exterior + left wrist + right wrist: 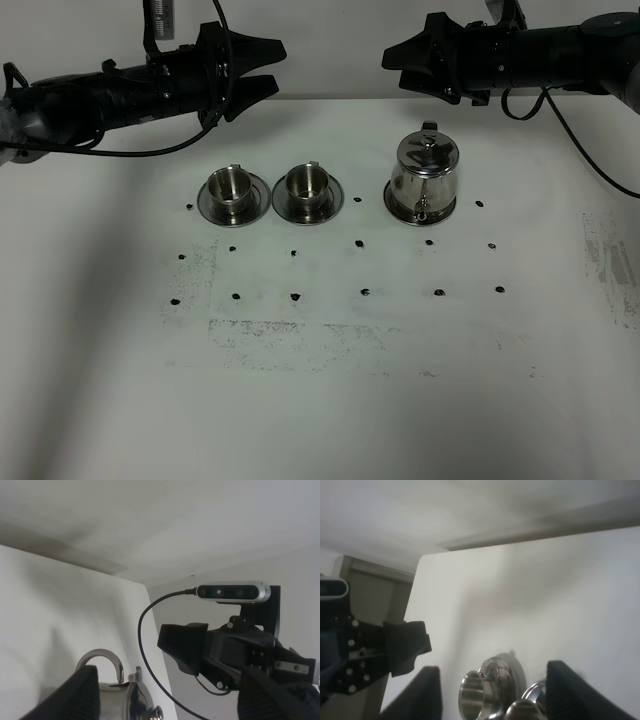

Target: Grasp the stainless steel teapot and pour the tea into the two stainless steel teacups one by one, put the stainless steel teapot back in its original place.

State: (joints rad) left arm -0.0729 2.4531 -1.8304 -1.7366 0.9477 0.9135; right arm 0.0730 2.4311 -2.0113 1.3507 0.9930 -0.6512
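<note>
The stainless steel teapot point(424, 175) stands upright on its round steel disc point(394, 207) at centre right, lid on, spout toward the front. Left of it, the two stainless steel teacups point(231, 186) point(308, 183) sit side by side on their saucers. My left gripper point(278, 66) hovers open above and behind the cups, holding nothing. My right gripper point(392, 64) hangs open above and behind the teapot, facing the left one. In the left wrist view the teapot's loop handle point(102, 660) shows between my open fingers point(70, 695). Both teacups appear in the right wrist view. No tea shows.
The white table point(320, 380) carries rows of small black marks point(363, 292) in front of the tea set, and scuffed grey patches nearer the front. A wall runs along the table's far edge behind both arms.
</note>
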